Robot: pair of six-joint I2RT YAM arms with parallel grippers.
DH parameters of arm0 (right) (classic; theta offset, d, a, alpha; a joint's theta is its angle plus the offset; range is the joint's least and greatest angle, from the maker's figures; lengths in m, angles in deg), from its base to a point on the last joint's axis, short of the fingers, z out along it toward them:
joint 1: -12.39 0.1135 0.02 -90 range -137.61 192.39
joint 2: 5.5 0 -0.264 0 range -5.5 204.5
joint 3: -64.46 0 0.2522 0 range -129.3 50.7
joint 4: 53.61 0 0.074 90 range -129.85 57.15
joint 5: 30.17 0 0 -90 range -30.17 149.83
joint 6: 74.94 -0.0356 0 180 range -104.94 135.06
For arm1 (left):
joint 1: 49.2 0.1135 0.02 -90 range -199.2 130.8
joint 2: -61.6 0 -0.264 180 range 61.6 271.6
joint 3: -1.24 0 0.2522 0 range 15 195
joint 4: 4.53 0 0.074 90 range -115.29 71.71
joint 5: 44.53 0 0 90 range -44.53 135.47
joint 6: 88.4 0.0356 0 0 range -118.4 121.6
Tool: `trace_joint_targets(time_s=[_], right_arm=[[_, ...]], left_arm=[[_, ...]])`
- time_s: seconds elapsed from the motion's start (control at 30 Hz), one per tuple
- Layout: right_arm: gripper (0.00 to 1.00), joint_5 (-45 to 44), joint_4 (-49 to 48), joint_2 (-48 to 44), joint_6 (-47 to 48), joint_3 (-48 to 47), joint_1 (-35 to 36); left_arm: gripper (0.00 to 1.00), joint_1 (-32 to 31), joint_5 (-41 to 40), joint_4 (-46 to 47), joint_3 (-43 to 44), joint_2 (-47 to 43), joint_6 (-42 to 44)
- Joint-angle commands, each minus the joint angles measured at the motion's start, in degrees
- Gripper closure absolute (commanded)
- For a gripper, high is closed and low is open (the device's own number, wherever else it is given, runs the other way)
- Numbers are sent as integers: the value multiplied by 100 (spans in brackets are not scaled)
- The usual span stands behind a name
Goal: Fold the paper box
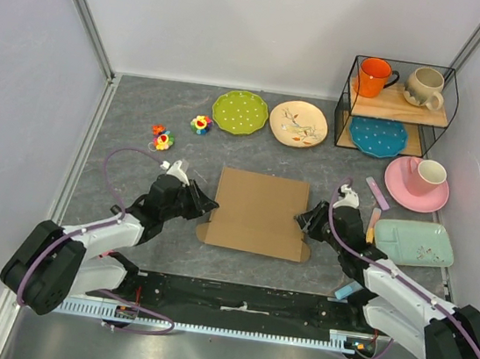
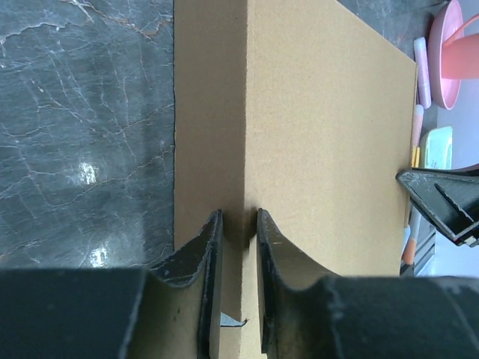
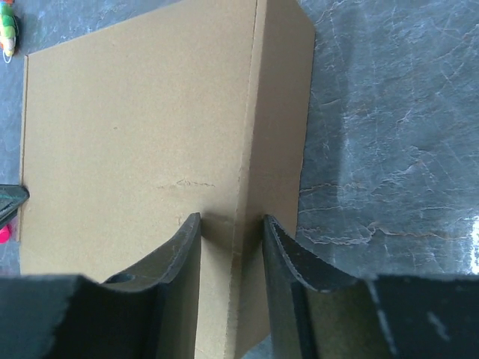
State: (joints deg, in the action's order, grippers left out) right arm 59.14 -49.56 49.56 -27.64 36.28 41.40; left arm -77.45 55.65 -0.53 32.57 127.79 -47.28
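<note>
Likely step: both arms squaring the box's two side edges

One plain brown corrugated cardboard paper box [image 1: 258, 210] lies mid-desk [image 1: 253, 150], toward the near edge. Two grippers straddle its sides: the left gripper [image 2: 238, 217] is nearly closed, grip uncertain; the right gripper [image 3: 230, 218] is partly open, clasping nothing. The next move probably needs an even pinch along both creases. There are four round plates [image 1: 240, 111], three mugs [image 1: 374, 76] and three flower toys [image 1: 200, 125].

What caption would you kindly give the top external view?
Left gripper and right gripper straddle opposite sides of the paper box.
</note>
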Motion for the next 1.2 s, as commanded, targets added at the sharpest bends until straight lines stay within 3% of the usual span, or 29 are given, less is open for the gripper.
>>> trace_joint_targets(time_s=[0.0,0.03,0.1,0.17,0.27,0.33,0.43,0.5,0.53,0.6,0.63,0.67,0.77,0.87,1.17], right_arm=[[62,-10,260,13,68,255,43],[61,-19,286,-31,86,238,43],[47,-45,460,-110,77,89,43],[29,-133,698,-347,112,-104,34],[16,-440,1322,-751,191,-640,34],[13,-633,1691,-944,306,-1036,34],[11,-862,2096,-1103,394,-1362,8],[16,-994,2297,-1200,341,-1301,-10],[21,-1134,2342,-1287,254,-1240,-27],[44,-1223,2439,-1358,157,-1011,-36],[53,-1258,2457,-1402,52,-941,-28],[68,-1293,2466,-1420,16,-819,-36],[88,-1294,2448,-1429,-54,-660,-36],[100,-1215,2300,-1324,-81,-493,-28],[100,-468,1394,-796,-265,-53,-36]], left_arm=[[81,-93,46,-97,-244,175,-130],[82,-93,37,-97,-262,79,-130],[82,-93,-50,-271,-219,-88,-157],[74,-84,-269,-544,-113,-508,-192],[58,-84,-629,-1116,238,-1141,-148],[51,-75,-797,-1492,528,-1406,-95],[50,-58,-1009,-1740,775,-1758,-7],[51,-40,-1386,-2065,775,-1855,-33],[56,-32,-1465,-2136,740,-1838,-103],[67,30,-1580,-2268,600,-1699,-192],[79,47,-1580,-2268,564,-1619,-200],[84,56,-1597,-2242,529,-1549,-183],[98,65,-1598,-2128,424,-1329,-104],[98,74,-1554,-1891,353,-1153,-25],[98,74,-1000,-1188,204,-652,10]])
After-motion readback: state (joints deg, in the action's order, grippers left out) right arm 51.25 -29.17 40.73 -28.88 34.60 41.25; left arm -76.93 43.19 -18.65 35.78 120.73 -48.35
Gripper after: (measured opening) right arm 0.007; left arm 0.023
